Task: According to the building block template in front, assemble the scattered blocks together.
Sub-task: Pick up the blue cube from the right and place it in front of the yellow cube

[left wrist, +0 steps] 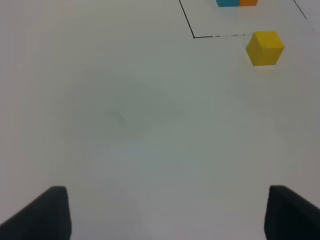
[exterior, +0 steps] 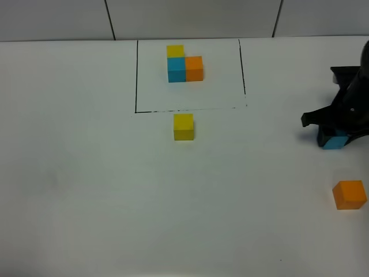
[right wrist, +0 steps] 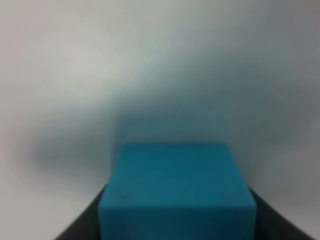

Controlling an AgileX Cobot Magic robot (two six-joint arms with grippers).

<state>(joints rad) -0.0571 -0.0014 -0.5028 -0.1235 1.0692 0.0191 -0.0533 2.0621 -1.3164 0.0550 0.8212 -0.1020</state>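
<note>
The building block template [exterior: 184, 64], a joined yellow, sky-blue and orange trio, lies inside a thin black outline at the back of the table. Its lower edge [left wrist: 237, 2] shows in the left wrist view. A loose yellow cube [exterior: 183, 127] [left wrist: 265, 48] sits just in front of that outline. At the far right my right gripper [exterior: 335, 138] is shut on the loose sky-blue cube [exterior: 335, 142] [right wrist: 175, 190], which fills the space between the dark fingers. The loose orange cube [exterior: 349, 194] rests nearer the front, right of centre. My left gripper [left wrist: 165, 212] is open over bare table.
The white table [exterior: 86, 173] runs to a back edge with a grey panelled wall behind it. The right arm's black body [exterior: 351, 98] stands over the table's right edge.
</note>
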